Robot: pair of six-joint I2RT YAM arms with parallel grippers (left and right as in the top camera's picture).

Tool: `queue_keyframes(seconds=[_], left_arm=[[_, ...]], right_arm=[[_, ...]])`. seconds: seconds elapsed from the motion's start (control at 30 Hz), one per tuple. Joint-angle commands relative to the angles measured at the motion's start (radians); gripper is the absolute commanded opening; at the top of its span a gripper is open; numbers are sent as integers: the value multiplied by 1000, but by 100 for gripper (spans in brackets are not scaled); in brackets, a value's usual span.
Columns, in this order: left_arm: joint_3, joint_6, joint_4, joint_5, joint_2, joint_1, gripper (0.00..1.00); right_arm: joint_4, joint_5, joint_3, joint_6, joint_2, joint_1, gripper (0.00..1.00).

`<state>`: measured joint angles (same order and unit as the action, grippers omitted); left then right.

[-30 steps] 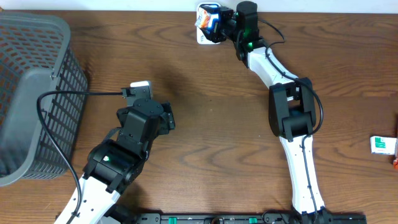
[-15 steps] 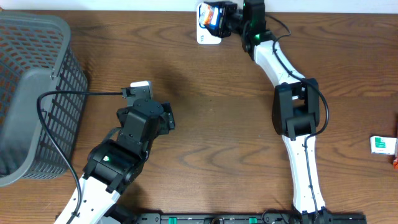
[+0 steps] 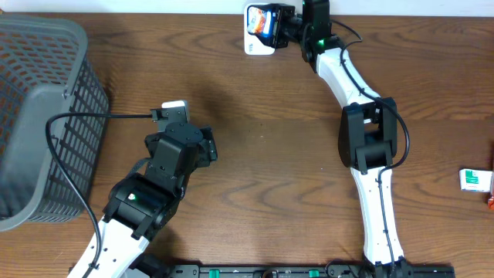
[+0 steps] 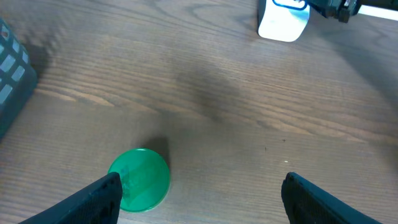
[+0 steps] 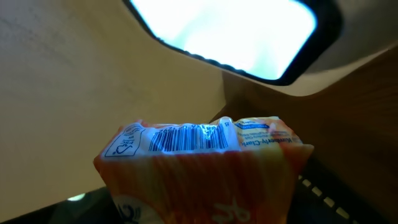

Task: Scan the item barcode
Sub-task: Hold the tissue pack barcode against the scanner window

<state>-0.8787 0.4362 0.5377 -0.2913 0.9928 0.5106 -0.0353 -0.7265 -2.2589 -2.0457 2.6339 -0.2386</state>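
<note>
The right tool [image 3: 281, 23] is clamped on an orange packet [image 3: 265, 18] at the far edge of the tabletop [image 3: 255, 139], right at the white scanner [image 3: 255, 45]. In the right wrist view the packet's free end points away from the tool, and the barcode [image 5: 186, 138] runs across that end, turned up toward the scanner's lit window [image 5: 230, 31], which lies just beyond and above it. The coming move likely turns on that facing: the bars seem a little below and off the window's centre, so a small tilt or lift may be wanted. The right arm is the only one near.

The left tool [image 4: 200, 188] hangs well apart with its fingers wide and nothing between them, above a green disc [image 4: 140, 179]. A grey basket [image 3: 38, 116] stands at the left.

The right tool's own fingers are partly hidden behind the packet. The window is cut off by the frame, and from overhead I cannot tell whether packet and scanner touch.
</note>
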Motion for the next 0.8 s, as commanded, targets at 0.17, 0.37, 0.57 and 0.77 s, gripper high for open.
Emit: queue_keyframes(seconds=[0.17, 0.37, 0.57, 0.77], left_arm=[[2, -17, 1, -13, 0, -5, 83], [2, -17, 1, -13, 0, -5, 83], [2, -17, 1, -13, 0, -5, 83], [2, -17, 1, -13, 0, -5, 83]], right_arm=[[-5, 51, -45, -6, 11, 8, 61], [-3, 79, -64, -6, 11, 7, 68], [-9, 116, -64, -6, 15, -15, 67], [-10, 126, -64, -6, 24, -18, 60]])
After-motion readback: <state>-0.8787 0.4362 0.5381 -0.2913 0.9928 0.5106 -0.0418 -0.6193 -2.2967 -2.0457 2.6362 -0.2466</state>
